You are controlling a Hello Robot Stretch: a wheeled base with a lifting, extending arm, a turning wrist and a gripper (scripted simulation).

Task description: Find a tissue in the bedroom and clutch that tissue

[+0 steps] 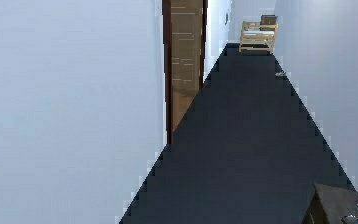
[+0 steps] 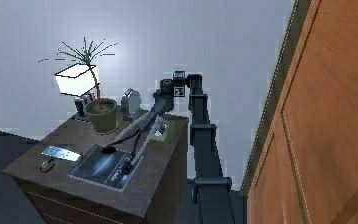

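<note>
1. The robot is parked by a wooden table (image 2: 47,172) with a plant (image 2: 100,112) and a lamp (image 2: 75,80) on it. I think the looking part is about done.
2. A small pale box (image 2: 165,130), maybe the tissue, sits on the table's right side, close to the arm (image 2: 202,140).
3. The gripper (image 2: 132,148) is above the table top, near that box. I cannot tell how its jaws stand, or if it holds anything.
4. What is left: grab the tissue and lift it up.
</note>
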